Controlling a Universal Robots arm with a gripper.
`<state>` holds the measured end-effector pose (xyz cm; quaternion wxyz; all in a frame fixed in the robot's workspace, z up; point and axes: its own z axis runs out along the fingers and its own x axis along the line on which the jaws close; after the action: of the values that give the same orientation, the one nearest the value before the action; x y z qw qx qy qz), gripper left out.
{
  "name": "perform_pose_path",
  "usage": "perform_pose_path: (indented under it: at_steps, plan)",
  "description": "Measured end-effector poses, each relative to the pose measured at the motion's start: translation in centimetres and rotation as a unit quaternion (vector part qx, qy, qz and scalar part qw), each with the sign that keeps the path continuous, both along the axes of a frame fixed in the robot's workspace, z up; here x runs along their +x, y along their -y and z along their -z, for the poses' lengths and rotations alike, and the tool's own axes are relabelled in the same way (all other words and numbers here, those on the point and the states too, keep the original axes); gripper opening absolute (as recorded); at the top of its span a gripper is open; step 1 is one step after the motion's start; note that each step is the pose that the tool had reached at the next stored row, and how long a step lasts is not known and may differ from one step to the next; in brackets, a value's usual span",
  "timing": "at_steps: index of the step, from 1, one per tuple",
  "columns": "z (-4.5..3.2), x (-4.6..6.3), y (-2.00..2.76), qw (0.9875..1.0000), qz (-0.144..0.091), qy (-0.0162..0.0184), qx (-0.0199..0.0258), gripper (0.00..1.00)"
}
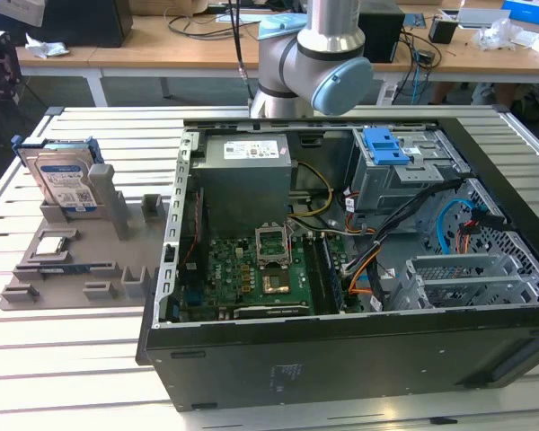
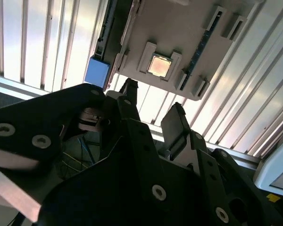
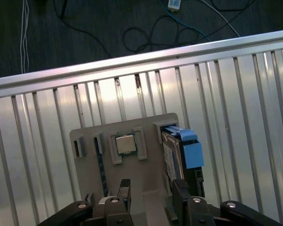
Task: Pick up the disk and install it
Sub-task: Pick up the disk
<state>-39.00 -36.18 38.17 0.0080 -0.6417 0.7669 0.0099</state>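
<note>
The disk [image 1: 67, 180] is a silver hard drive with a white-and-blue label, clipped in a blue carrier. It stands upright on edge in a grey holder [image 1: 72, 260] at the exterior view's left. In the first wrist view the disk [image 3: 178, 151] sits just beyond my gripper [image 3: 152, 193], which hovers well above the holder. Its two black fingers [image 3: 124, 188] are apart with nothing between them, so it is open. In the second wrist view my gripper [image 2: 153, 106] is also open, and the carrier's blue tab [image 2: 97, 70] lies beyond it.
An open black computer case [image 1: 341, 359] lies on the slatted metal table [image 1: 72, 359], showing a motherboard [image 1: 251, 269] and a drive cage with a blue tab [image 1: 386, 148]. A small square chip [image 3: 125, 143] rests on the holder. Cables lie on the floor [image 3: 155, 28] past the table edge.
</note>
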Motion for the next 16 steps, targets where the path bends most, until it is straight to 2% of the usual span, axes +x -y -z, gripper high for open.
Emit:
perform_pose_path:
  at_steps: [5, 7, 16]
  plan:
    - [0.01, 0.0, -0.01, 1.0000, 0.000, 0.0000, 0.0000, 0.48]
    - [0.01, 0.0, -0.19, 1.0000, 0.000, 0.0000, 0.0000, 0.48]
    - [0.10, 0.0, -1.76, 1.0000, 0.000, 0.0000, 0.0000, 0.48]
